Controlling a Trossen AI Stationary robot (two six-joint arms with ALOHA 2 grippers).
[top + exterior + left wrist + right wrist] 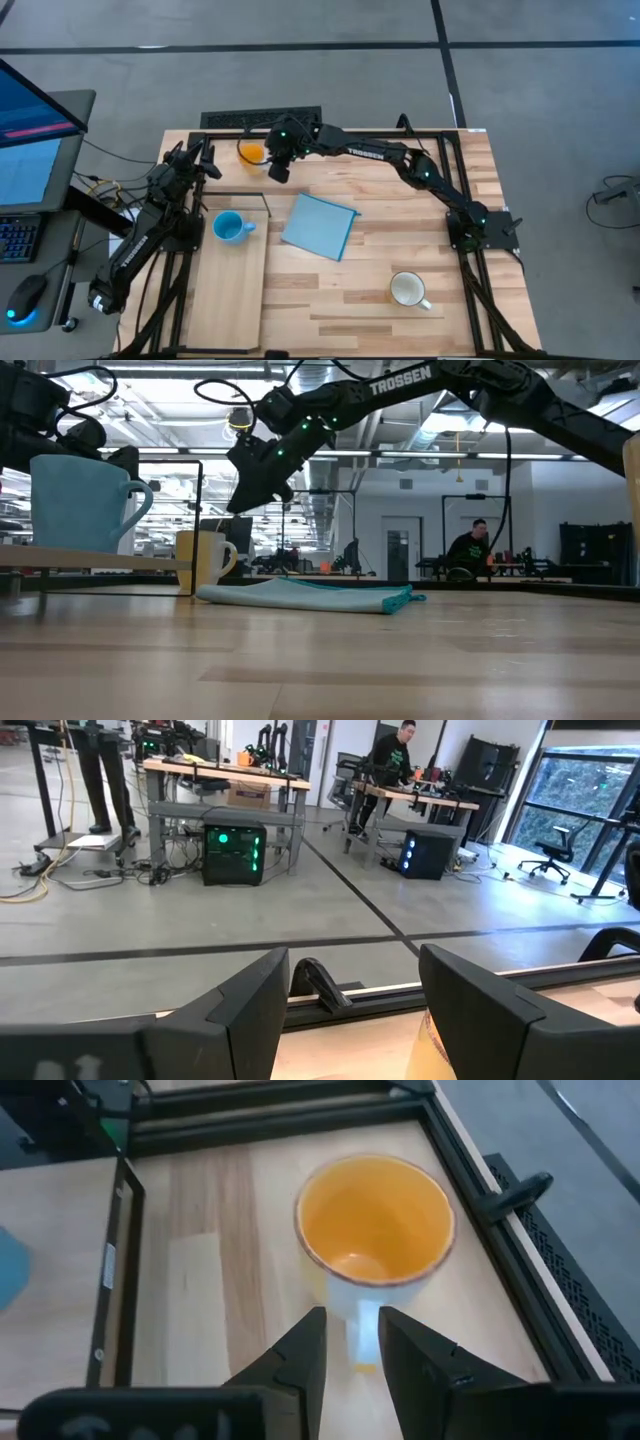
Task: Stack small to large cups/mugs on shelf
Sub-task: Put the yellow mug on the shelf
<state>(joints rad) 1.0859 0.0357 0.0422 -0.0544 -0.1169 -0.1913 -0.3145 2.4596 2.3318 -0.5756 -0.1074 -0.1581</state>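
Note:
The orange mug stands upright on the table at the far left; its white handle points to the right. My right gripper hovers just above that handle, its fingers narrowly open to either side and touching nothing; the low view shows my right gripper above the mug. The light blue mug stands upright on the shelf, near its black wire frame. The white mug stands on the table at the near right. My left gripper is open and empty at the far left.
A blue square cloth lies flat at the table's middle, between the shelf and the white mug. A black rail runs along the far edge, close behind the orange mug. Bare wood lies near the front edge.

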